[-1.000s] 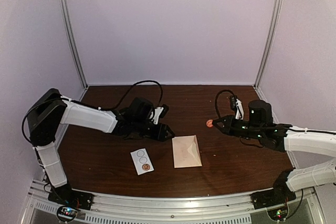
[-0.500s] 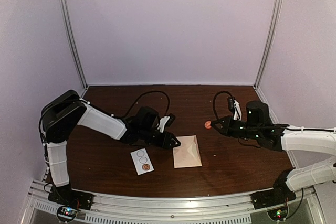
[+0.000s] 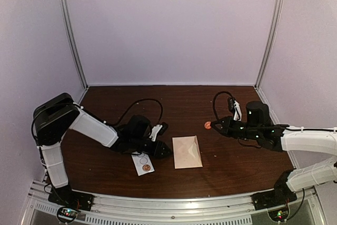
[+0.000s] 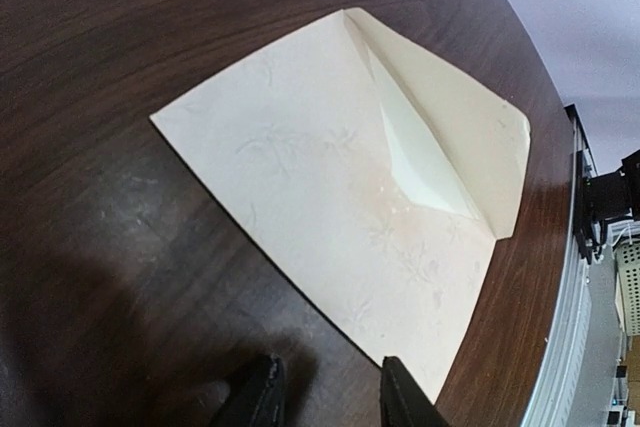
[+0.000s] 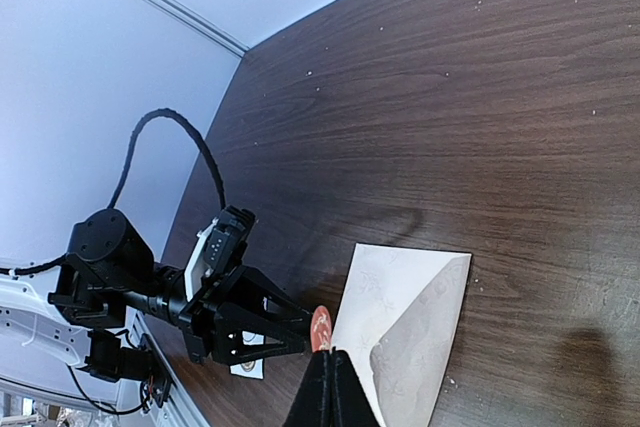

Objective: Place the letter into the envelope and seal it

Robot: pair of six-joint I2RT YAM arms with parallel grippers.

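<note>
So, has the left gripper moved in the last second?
Yes. The left gripper has come toward the near edge of the table. It now overlaps the top of the sticker sheet, which was clear before, and its tip is beside the envelope.

Dark wooden table (image 3: 226, 169), white sticker strip (image 3: 144, 165)

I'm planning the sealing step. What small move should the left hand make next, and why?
Probably ease the left hand forward to pin the envelope: its jaws stand open right at the edge, the flap is not flat, and the shut right hand holds a round orange sticker.
</note>
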